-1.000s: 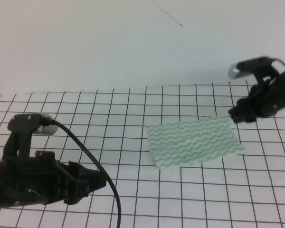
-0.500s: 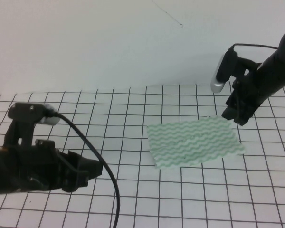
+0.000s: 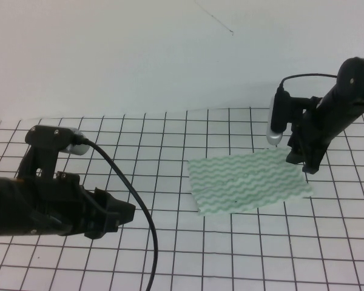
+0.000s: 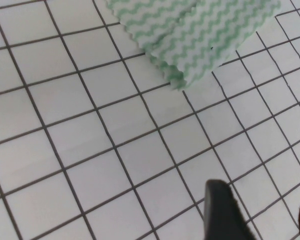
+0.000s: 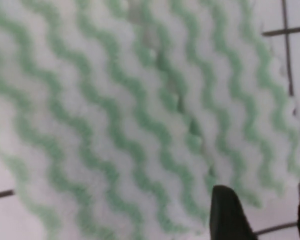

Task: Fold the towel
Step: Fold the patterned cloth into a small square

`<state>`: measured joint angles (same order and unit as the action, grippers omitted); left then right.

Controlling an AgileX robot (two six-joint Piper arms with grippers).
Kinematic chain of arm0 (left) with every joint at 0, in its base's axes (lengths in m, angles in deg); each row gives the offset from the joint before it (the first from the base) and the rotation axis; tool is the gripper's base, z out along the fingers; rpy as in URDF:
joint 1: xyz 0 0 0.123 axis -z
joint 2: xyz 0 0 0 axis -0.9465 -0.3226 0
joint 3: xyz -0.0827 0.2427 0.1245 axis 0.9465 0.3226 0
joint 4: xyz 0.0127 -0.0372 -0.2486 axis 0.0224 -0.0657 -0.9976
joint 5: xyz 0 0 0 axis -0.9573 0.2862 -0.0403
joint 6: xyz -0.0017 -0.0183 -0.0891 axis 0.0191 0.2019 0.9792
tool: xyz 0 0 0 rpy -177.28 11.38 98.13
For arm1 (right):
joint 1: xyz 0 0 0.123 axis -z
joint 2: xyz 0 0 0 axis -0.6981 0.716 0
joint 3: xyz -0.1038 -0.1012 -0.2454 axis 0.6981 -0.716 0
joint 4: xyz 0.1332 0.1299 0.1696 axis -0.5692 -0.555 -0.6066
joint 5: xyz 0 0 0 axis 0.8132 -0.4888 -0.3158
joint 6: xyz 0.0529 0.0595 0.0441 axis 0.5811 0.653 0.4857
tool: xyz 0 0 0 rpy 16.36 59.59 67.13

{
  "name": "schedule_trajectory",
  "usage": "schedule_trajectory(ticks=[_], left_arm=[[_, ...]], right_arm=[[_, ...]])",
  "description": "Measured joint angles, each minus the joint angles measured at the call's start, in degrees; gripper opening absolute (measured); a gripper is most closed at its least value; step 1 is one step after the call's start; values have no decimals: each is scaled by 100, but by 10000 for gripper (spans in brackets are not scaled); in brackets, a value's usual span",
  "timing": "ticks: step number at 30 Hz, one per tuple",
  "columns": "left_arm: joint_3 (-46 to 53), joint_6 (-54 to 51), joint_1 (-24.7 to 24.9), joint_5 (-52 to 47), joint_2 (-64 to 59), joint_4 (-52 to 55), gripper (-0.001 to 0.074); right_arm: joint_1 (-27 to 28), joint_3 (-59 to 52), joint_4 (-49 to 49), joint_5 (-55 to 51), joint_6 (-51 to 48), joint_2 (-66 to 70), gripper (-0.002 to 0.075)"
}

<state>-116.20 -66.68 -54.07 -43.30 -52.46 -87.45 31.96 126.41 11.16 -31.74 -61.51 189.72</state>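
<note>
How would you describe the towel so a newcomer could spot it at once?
On the white table with black grid lines, look right of centre. The towel lies there, the open right gripper over its far right corner, the open left gripper at the near left. Only it has green wavy stripes.

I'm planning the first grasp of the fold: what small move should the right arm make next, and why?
Probably lower the right pincer onto the far right corner of the towel and close. It hangs open over that corner, and the towel lies flat. The left pincer is open over the grid mat, well to the towel's left.
</note>
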Motion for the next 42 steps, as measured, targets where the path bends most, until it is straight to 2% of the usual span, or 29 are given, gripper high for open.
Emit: schedule_trajectory(ticks=[8,16,20,25,28,42], left_arm=[[0,0,0,-14,0,0,310],[0,0,0,-14,0,0,310],[0,0,0,-14,0,0,310],[0,16,0,-14,0,-4,310],[0,16,0,-14,0,-4,310],[0,16,0,-14,0,-13,310]], right_arm=[[-113,0,68,108,-218,247,300],[-113,9,68,-242,-144,278,290],[-113,9,12,-315,-144,278,236],[-113,9,12,-433,-144,278,76],[-113,9,12,-442,-108,278,22],[-113,9,232,-23,213,64,6]])
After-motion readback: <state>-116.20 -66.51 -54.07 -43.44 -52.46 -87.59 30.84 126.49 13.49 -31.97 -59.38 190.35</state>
